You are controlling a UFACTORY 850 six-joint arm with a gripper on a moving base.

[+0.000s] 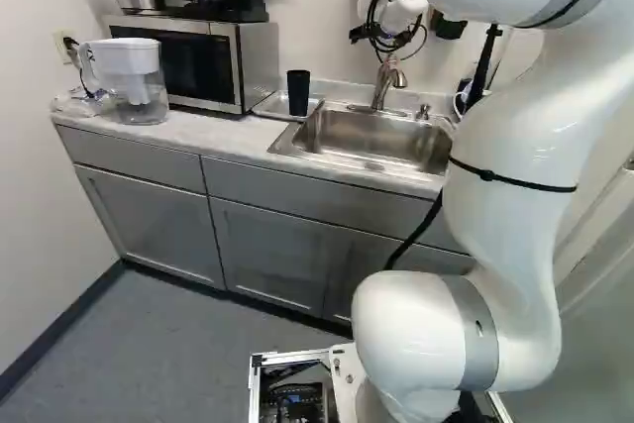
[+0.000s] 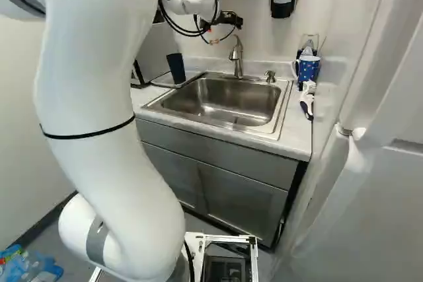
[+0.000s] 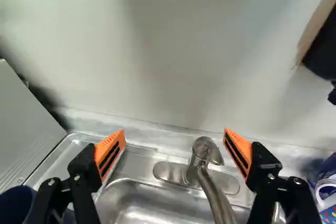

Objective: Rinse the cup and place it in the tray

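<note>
The cup (image 1: 298, 93) stands upright in the tray (image 1: 268, 106) beside the sink (image 1: 369, 138); the gripper (image 2: 221, 26) hangs near the tap (image 2: 238, 57). Its fingers stand apart.

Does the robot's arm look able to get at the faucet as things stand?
Probably yes: its gripper is open, raised above the sink, with the faucet ahead of it, and I see nothing blocking the way between them.

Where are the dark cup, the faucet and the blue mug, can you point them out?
Dark cup (image 1: 298, 94): left base view, middle of its side.
Faucet (image 2: 236, 58): right base view, its upright body.
Blue mug (image 2: 309, 69): right base view, its patterned side.
</note>
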